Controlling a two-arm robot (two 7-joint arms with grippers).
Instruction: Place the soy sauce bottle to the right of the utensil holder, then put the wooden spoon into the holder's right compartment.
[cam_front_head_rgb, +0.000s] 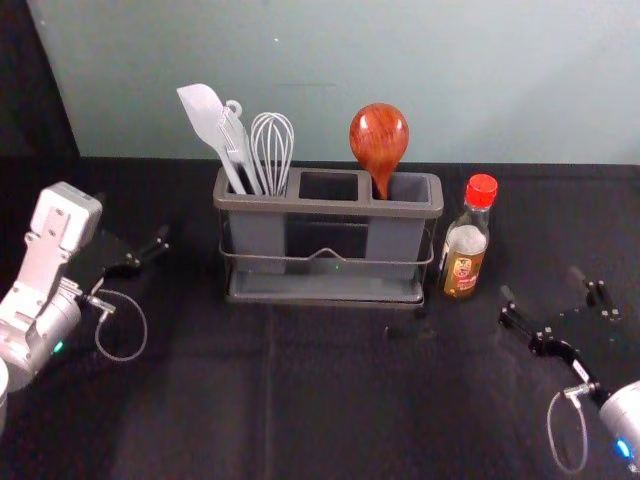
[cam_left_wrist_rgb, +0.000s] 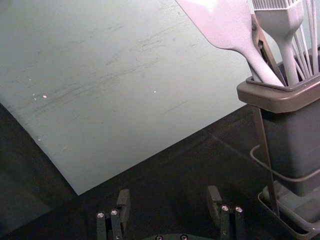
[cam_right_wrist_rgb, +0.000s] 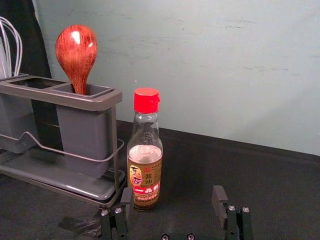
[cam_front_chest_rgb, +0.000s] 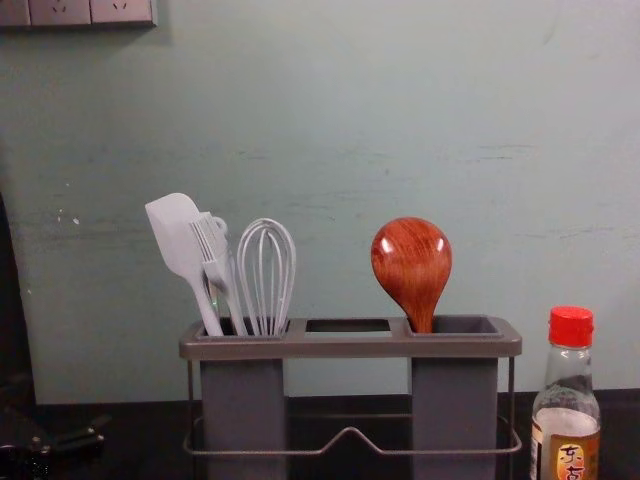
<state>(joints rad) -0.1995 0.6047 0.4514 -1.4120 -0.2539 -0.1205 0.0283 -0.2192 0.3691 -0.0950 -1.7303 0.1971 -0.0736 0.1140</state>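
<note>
Grey plastic utensil holder (cam_front_head_rgb: 330, 207), on the black desk (cam_front_head_rgb: 330, 400). Left compartment: white spatula (cam_front_head_rgb: 204, 112), white bristled brush (cam_front_chest_rgb: 212, 248), white wire whisk (cam_front_head_rgb: 272, 145). Right compartment: glossy reddish-brown wooden spoon (cam_front_head_rgb: 379, 135), bowl up. Clear soy sauce bottle (cam_front_head_rgb: 466, 250), red cap, brown label: upright, just beside the holder's right end. Left end effector (cam_front_head_rgb: 132, 218), left of holder: fingers spread. Right end effector (cam_front_head_rgb: 541, 284), forward-right of bottle: fingers spread.

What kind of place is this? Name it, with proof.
Probably a kitchen-style workspace, perhaps a practice one: a soy sauce bottle stands beside a utensil holder containing a whisk and wooden spoon.
</note>
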